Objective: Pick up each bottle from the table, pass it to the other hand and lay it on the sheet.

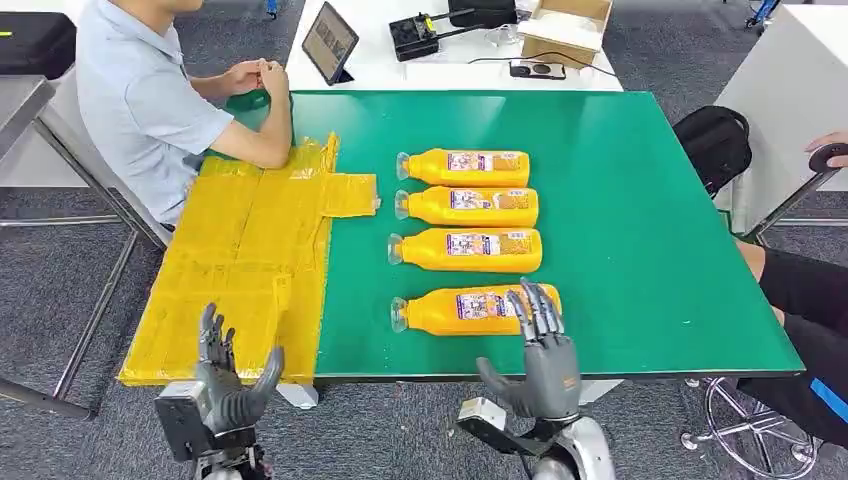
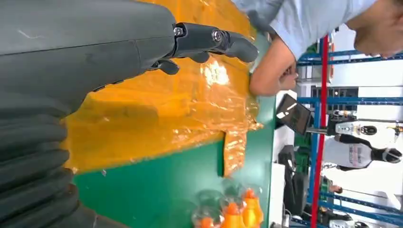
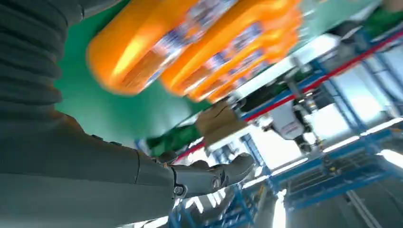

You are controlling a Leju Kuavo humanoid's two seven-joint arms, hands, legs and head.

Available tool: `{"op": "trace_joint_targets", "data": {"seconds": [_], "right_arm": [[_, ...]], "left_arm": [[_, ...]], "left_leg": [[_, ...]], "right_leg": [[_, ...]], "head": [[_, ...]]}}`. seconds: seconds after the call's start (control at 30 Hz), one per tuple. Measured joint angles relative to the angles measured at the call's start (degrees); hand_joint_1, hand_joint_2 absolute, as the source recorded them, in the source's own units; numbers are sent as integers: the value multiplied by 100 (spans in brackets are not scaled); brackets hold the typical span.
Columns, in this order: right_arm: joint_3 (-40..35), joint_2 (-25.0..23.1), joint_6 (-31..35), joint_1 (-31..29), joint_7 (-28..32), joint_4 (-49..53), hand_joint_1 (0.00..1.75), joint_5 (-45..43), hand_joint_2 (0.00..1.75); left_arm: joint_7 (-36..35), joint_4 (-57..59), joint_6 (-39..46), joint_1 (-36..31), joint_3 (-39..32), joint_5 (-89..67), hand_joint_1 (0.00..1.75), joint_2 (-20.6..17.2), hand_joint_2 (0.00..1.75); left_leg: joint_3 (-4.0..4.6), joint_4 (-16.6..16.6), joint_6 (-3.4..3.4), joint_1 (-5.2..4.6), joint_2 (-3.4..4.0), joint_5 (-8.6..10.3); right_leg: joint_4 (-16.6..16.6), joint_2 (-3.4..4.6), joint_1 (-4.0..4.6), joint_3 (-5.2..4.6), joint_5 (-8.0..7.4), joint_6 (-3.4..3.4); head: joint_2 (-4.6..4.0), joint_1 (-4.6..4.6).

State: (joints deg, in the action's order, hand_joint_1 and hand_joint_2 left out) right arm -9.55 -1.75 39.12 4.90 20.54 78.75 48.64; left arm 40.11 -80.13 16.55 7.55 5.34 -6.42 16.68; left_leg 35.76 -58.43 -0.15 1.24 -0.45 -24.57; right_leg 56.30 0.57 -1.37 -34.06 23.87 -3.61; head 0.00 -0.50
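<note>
1. Head view: four orange bottles lie on their sides in a column on the green table [image 1: 650,230], caps toward the yellow sheet [image 1: 250,260]. The right hand [image 1: 540,360] is at the near edge, fingers spread and empty, fingertips over the base end of the nearest bottle [image 1: 470,310]. The left hand [image 1: 225,385] is open and empty by the sheet's near corner. A person [image 1: 150,110] rests their forearms at the sheet's far end. The likely risk is a grasp so far toward the base that the bottle tips or rolls away.

2. Left wrist view: the sheet [image 2: 157,114] is crinkled and glossy, so a bottle laid there could roll or slide.

3. Right wrist view: blurred, the nearest bottle [image 3: 142,42] lies just beyond the open fingers [image 3: 209,173]; closing now could nudge it into its neighbour.
</note>
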Motion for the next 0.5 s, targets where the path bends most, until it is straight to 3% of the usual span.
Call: {"op": "trace_joint_targets", "data": {"seconds": [0.37, 0.5], "right_arm": [[448, 413, -1326, -713, -1151, -492, 0, 1020, 175], [441, 522, -1478, -902, -1451, -802, 0, 1169, 175]], "left_arm": [[0, 131, 260, -112, 481, 234, 0, 13, 175], [-44, 131, 188, -111, 559, 210, 0, 13, 175]], "left_leg": [[-6, 0, -1, 4, 11, 1], [-3, 0, 0, 3, 9, 1]], "right_leg": [[3, 4, 4, 4, -2, -1], [3, 3, 2, 4, -2, -1]], "head": [[0, 4], [0, 4]]}}
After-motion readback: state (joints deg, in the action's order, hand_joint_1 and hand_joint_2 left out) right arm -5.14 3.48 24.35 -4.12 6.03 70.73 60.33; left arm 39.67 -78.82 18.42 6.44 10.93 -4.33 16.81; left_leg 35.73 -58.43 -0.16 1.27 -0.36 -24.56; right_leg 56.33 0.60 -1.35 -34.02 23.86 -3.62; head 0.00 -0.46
